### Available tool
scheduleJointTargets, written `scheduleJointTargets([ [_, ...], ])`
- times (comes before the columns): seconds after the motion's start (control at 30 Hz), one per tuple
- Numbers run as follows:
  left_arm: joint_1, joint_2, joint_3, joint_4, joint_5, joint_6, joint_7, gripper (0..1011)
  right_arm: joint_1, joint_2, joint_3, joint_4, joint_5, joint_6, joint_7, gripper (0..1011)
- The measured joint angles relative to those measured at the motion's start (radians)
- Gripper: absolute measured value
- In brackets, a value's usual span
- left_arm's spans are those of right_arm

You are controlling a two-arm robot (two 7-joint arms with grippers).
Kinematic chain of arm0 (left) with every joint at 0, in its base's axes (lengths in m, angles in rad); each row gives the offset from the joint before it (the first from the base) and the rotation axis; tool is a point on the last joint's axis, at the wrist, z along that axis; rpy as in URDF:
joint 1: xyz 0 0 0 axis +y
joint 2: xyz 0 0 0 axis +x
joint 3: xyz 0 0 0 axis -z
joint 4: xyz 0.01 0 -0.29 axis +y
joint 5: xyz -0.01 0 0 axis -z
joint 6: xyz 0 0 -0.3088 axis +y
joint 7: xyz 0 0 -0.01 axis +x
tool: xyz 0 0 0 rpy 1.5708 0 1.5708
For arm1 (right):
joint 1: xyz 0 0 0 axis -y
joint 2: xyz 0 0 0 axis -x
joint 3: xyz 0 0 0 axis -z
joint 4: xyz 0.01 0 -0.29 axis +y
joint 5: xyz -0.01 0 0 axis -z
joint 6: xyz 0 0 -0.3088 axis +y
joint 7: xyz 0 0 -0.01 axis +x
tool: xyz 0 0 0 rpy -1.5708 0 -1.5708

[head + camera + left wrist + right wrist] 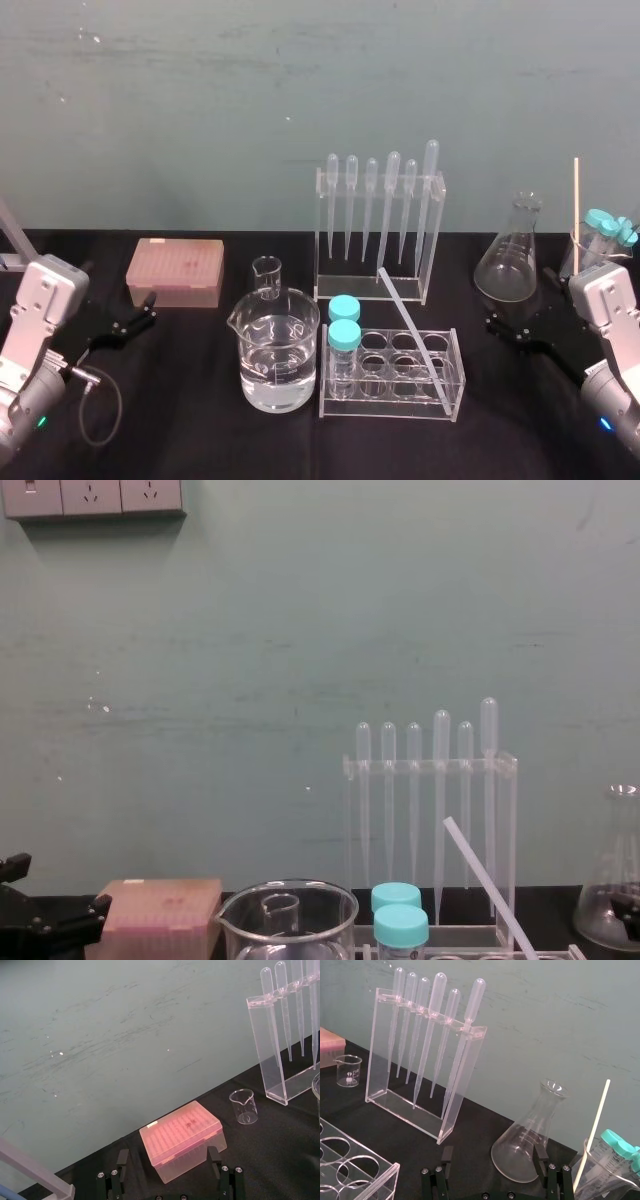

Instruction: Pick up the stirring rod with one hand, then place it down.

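Black surface (200, 420), glassware in a row.

- Stirring rod (411, 325): slants over the clear test-tube rack (455, 392) at centre. Its low end is at the rack's near right and its high end is up in front of the pipette stand (432, 285). Cannot tell whether it touches the stand. Neither tool is in contact with it.
- Left tool (167, 1156): low at the left edge of the surface, fingers spread wide, nothing between them. The pink tip box (175, 272) lies just beyond its fingertips, not touched.
- Right tool (493, 1155): low at the right edge, also spread wide and empty. The conical flask (512, 262) stands just past its fingers, apart from them.
- Two blue-capped tubes (344, 335) stand in the rack's left end.
- Large beaker (280, 360) with clear liquid sits left of the rack, with a small beaker (266, 275) behind it.
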Motion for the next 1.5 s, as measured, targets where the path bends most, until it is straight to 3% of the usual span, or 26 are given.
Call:
scheduleJointTargets([
  [1.5,0.0,0.0,0.0,0.0,0.0,0.0,0.0,1000,0.0,0.0,0.0,0.0,0.0,0.0,0.0,1003],
])
